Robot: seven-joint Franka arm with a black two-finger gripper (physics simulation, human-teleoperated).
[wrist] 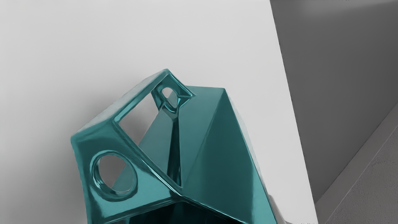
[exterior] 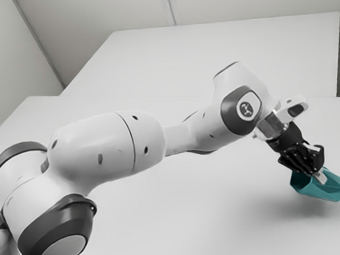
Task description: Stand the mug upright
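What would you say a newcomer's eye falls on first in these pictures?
Most likely the teal, faceted mug, tilted well over at the black gripper, toward the exterior view's right. Next, probably, the bulky white arm, reaching in from that view's left above the pale table.

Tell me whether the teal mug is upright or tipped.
Tipped. In the exterior view the teal mug leans far over, its body slanting down toward the exterior view's right.

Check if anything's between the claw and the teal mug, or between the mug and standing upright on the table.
Nothing visible stands in the way: the claw is right at the tilted teal mug, and I see no obstacle between the mug and the white table below it.
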